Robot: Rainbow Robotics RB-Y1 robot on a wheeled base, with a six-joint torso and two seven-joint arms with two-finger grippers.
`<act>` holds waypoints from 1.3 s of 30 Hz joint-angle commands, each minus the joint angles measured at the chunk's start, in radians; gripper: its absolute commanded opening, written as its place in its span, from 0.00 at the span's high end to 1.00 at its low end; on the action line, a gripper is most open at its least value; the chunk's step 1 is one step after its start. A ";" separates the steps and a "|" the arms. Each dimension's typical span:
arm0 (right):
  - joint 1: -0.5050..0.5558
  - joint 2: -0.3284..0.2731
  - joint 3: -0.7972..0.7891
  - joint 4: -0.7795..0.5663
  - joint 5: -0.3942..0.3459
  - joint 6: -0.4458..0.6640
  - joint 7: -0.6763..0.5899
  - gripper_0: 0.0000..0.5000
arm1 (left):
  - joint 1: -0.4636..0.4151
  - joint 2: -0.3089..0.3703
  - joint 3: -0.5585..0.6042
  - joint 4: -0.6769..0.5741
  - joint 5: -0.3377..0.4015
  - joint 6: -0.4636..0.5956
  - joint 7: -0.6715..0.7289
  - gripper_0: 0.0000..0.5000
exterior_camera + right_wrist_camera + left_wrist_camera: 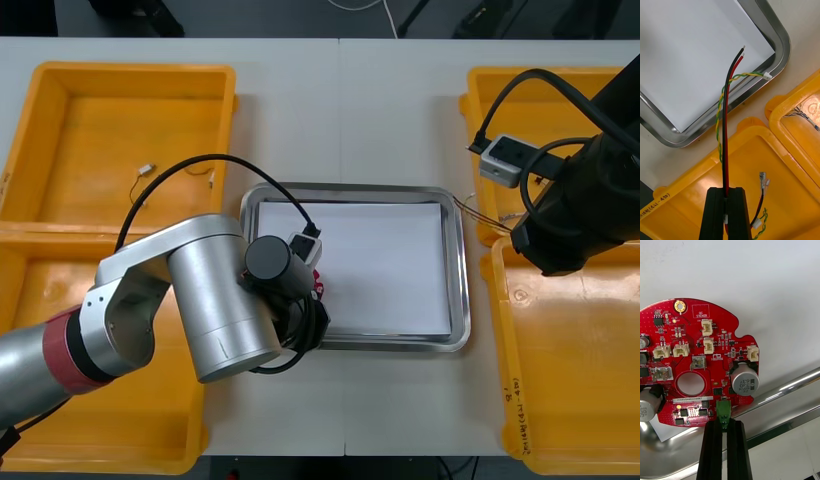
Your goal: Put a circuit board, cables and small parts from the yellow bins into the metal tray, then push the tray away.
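**While Board Hangs at Tray's Corner, Cables Reach Its Rim**

Where the metal tray (460, 270) sits mid-bench, the left end effector (723, 423) hovers at its 8 o'clock corner. Its black fingers pinch a small green block on the edge of a round red circuit board (696, 360). That board is flat and glossy, studded with cream connectors and a silver cylindrical capacitor, with a round hole cut through it. It lies over the smooth white sheet (763, 281) lining the tray; whether it touches cannot be told.

At the tray's 3 o'clock, above the yellow bins (560, 400), the right end effector (726, 193) is clamped on thin cables (724, 142). One is a straight black and red pair with bare tips. The other is a twisted yellow-green strand ending in a white plug (767, 75) over the tray's shiny rounded rim. Both stretch out from the fingers across the bare bench (350, 100) to the tray's edge.
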 commanded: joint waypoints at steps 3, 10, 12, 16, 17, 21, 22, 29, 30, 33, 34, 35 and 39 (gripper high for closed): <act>-0.036 0.012 0.005 -0.011 -0.018 0.008 -0.035 1.00 | -0.040 -0.013 -0.029 -0.007 -0.012 -0.011 0.111 1.00; -0.036 0.012 0.005 -0.011 -0.020 0.008 -0.036 1.00 | -0.040 -0.007 -0.032 -0.005 -0.012 -0.012 0.115 1.00; -0.036 0.012 0.005 -0.011 -0.018 0.008 -0.036 1.00 | -0.039 -0.009 -0.032 -0.005 -0.012 -0.012 0.118 1.00; -0.036 0.012 0.005 -0.011 -0.020 0.006 -0.035 1.00 | -0.039 -0.007 -0.032 0.001 -0.012 -0.014 0.120 1.00; -0.036 0.012 0.005 -0.011 -0.020 0.008 -0.035 1.00 | -0.039 -0.007 -0.032 0.003 -0.012 -0.017 0.120 1.00; -0.036 0.012 0.005 -0.011 -0.020 0.009 -0.032 1.00 | -0.039 -0.007 -0.035 0.015 -0.012 -0.030 0.123 0.99; -0.036 0.012 0.005 -0.011 -0.020 0.009 -0.032 1.00 | -0.039 -0.007 -0.035 0.020 -0.012 -0.035 0.123 0.99; -0.036 0.012 0.007 -0.011 -0.020 0.009 -0.032 1.00 | -0.037 -0.007 -0.035 0.027 -0.012 -0.050 0.123 0.45; -0.036 0.012 0.005 -0.011 -0.020 0.009 -0.032 1.00 | -0.037 -0.007 -0.034 0.027 -0.012 -0.050 0.123 0.38; -0.036 0.014 0.005 -0.011 -0.021 0.009 -0.030 1.00 | -0.037 -0.007 -0.035 0.027 -0.010 -0.053 0.127 0.13; -0.036 0.012 0.005 -0.011 -0.021 0.009 -0.032 1.00 | -0.037 -0.007 -0.035 0.027 -0.010 -0.053 0.127 0.07; -0.036 0.012 0.005 -0.011 -0.023 0.009 -0.032 1.00 | -0.037 -0.007 -0.035 0.027 -0.010 -0.053 0.129 0.03; -0.035 0.014 0.005 -0.011 -0.023 0.009 -0.030 1.00 | -0.039 -0.007 -0.031 0.024 -0.010 -0.060 0.135 0.00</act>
